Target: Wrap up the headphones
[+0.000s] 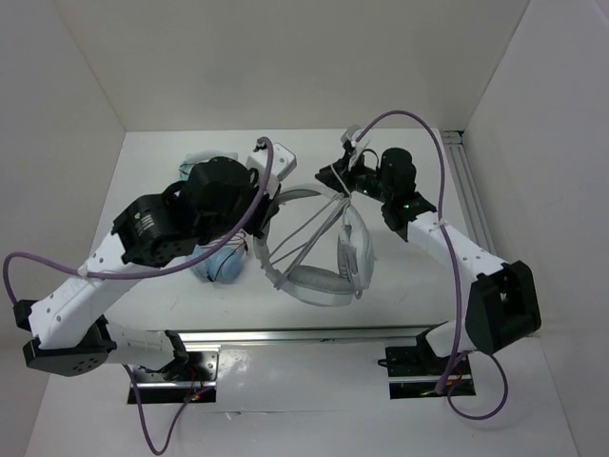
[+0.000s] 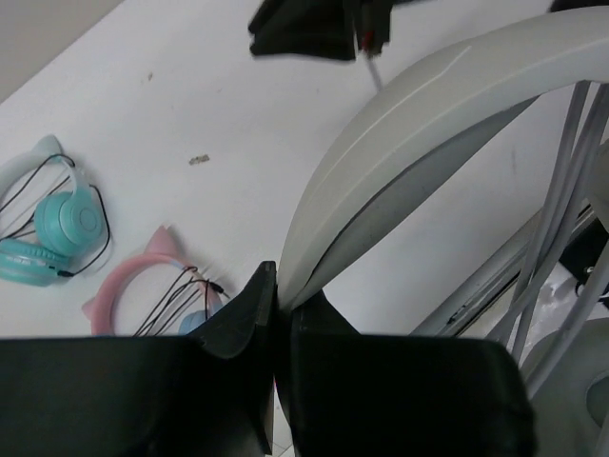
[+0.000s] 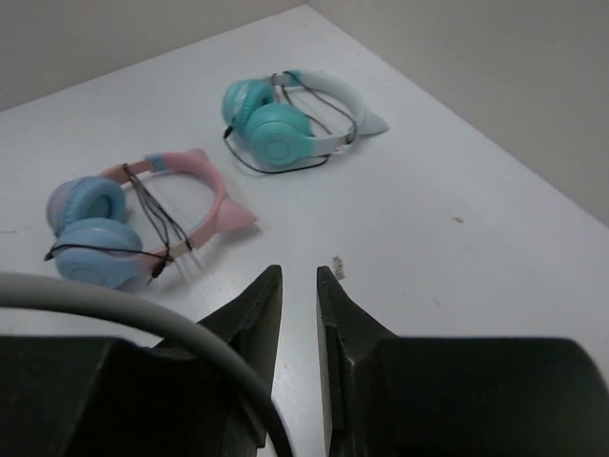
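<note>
The headphones (image 1: 319,283), cups toward the table's (image 1: 152,176) near edge: my left gripper (image 2: 276,278) pinches the headband (image 2: 381,143); right gripper (image 3: 298,278) hovers, jaws slightly parted.

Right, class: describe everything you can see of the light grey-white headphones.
The headphones look like matte light grey-white plastic, with a wide curved headband and padded grey ear cups. They sit near the middle of the overhead view. Thin grey cable strands stretch across the band. The left gripper pinches the headband's edge.
</note>
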Action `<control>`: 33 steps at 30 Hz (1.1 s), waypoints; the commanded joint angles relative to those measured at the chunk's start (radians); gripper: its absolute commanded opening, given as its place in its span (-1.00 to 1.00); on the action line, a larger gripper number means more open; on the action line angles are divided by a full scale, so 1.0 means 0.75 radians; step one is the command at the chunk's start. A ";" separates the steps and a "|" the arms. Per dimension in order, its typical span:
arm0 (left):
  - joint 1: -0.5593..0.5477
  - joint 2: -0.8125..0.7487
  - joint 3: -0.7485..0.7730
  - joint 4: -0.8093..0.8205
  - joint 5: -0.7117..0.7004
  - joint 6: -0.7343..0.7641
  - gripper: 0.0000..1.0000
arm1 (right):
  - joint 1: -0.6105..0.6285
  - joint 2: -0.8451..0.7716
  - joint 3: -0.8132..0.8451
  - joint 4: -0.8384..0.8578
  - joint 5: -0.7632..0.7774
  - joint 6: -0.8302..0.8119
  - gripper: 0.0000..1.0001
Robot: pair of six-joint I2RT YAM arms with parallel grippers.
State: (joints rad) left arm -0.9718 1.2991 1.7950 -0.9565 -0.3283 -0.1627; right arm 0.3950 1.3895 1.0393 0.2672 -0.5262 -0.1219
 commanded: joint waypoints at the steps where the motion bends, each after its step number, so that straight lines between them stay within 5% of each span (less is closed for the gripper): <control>1: -0.005 -0.047 0.088 0.173 0.049 -0.045 -1.00 | 0.013 0.074 -0.115 0.369 -0.233 0.223 -0.42; 5: -0.005 -0.016 0.167 0.206 -0.045 -0.090 -1.00 | 0.054 0.170 -0.220 0.664 -0.286 0.432 -0.65; 10: -0.005 0.035 0.326 0.236 -0.202 -0.157 -1.00 | 0.154 0.366 -0.253 0.918 -0.286 0.547 -0.65; 21: -0.005 0.109 0.478 0.324 -0.615 -0.307 -1.00 | 0.220 0.712 -0.240 1.096 -0.256 0.643 -0.56; 33: -0.005 0.121 0.480 0.337 -0.663 -0.319 -1.00 | 0.232 0.806 -0.293 1.221 -0.313 0.719 -0.42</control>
State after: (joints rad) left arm -0.9741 1.4101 2.1082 -0.8593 -0.7864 -0.3439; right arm 0.5632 2.0026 0.8356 1.0775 -0.7387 0.4080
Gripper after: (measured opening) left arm 0.139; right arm 0.285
